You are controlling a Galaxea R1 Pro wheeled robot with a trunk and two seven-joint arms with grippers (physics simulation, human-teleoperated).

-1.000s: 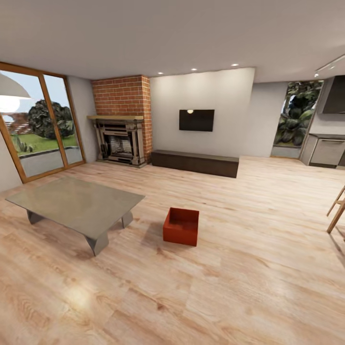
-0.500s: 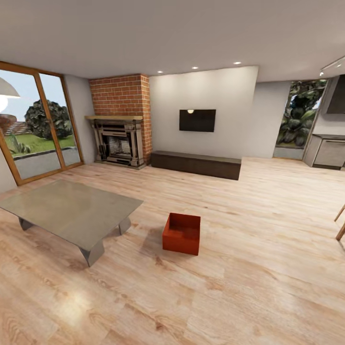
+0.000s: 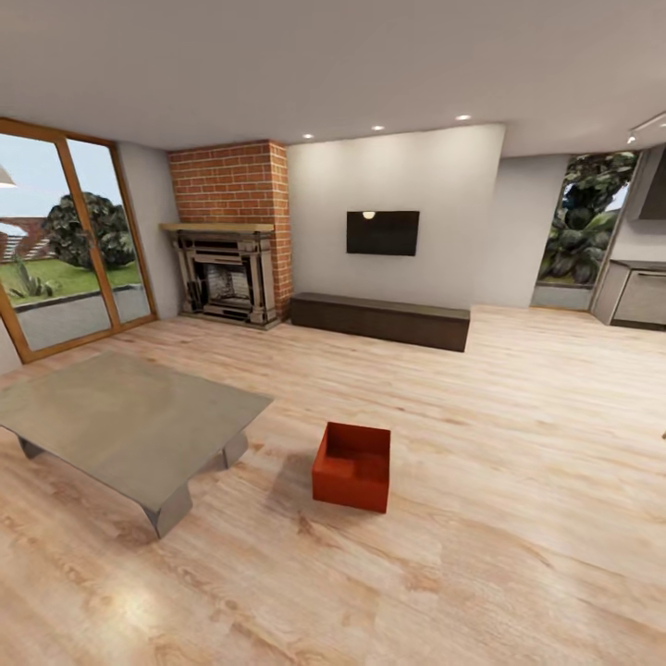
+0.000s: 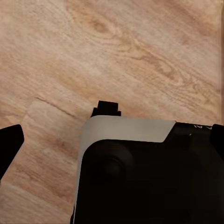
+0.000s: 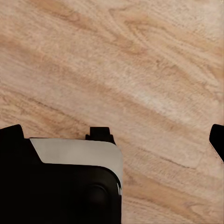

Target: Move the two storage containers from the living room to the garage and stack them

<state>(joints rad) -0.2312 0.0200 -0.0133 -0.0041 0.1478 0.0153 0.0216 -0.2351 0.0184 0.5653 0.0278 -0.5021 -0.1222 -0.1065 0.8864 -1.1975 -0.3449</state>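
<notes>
One red-orange lidless storage container (image 3: 352, 466) stands on the light wood-plank flooring (image 3: 518, 518) of the living room, in the head view just right of the low grey table (image 3: 125, 423). The second container is out of view. In the left wrist view my left gripper (image 4: 113, 142) hangs open over bare planks, one dark fingertip (image 4: 10, 145) at each side edge. The right wrist view has my right gripper (image 5: 114, 140) open the same way, with a fingertip (image 5: 218, 140) at the edge. Both hold nothing.
A brick fireplace (image 3: 231, 236) and a long dark-brown low cabinet (image 3: 379, 320) line the far wall under a wall screen (image 3: 382, 232). Glass doors (image 3: 60, 245) are at the left. Open flooring stretches right of the container towards a kitchen unit (image 3: 638, 296).
The head camera has moved forward and a little right, so the container and table sit lower and larger in view. Nothing in the room has moved.
</notes>
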